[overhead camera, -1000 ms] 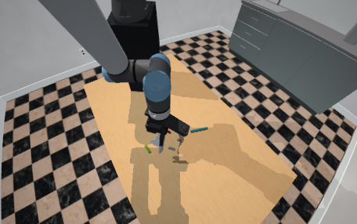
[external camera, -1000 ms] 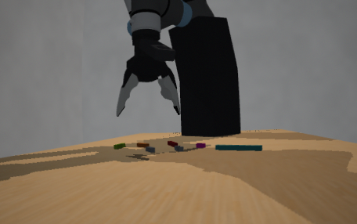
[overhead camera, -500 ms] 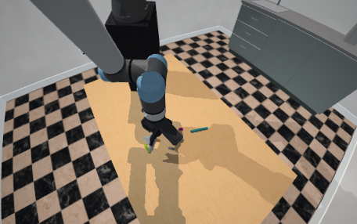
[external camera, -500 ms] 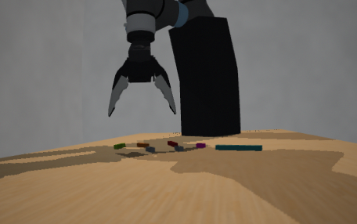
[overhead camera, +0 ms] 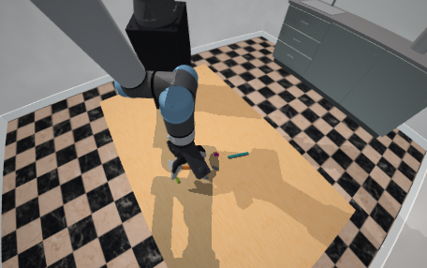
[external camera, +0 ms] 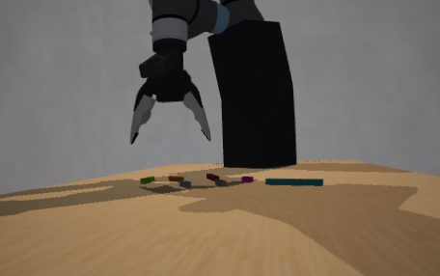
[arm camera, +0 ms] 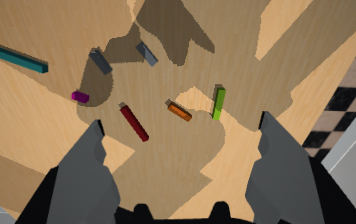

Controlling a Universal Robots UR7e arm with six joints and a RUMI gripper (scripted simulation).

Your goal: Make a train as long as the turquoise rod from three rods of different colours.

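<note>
wooden table (overhead camera: 243,225) (external camera: 145,241) (arm camera: 30,135): fine straight grain, matte, crossed by shadows. rods are slim, square-edged bars. gripper (overhead camera: 188,165) (external camera: 171,141) (arm camera: 180,116) spread wide, nothing between its grey, scalloped fingers; it hangs above the table.

positions, wrist view, taken from the orange rod (overhead camera: 185,167) (external camera: 176,179) (arm camera: 179,111): lime rod (overhead camera: 178,180) (external camera: 147,179) (arm camera: 219,103) at three o'clock; red rod (external camera: 212,177) (arm camera: 134,123) between eight and nine; stubby magenta rod (overhead camera: 216,155) (external camera: 247,179) (arm camera: 80,97) at nine; turquoise rod (overhead camera: 238,155) (external camera: 294,181) (arm camera: 22,59) between nine and ten, running out of frame; one grey rod (overhead camera: 214,168) (external camera: 220,183) (arm camera: 101,61) at ten, second grey bar (external camera: 184,184) (arm camera: 147,54) at eleven. all lie apart; no train.

view comparison: red rod shows in exterior and wrist, but i cannot make it out from the top. only the top view has the smooth grey-green cabinet (overhead camera: 323,61). exterior gives the turquoise rod whole; wrist crops it.
</note>
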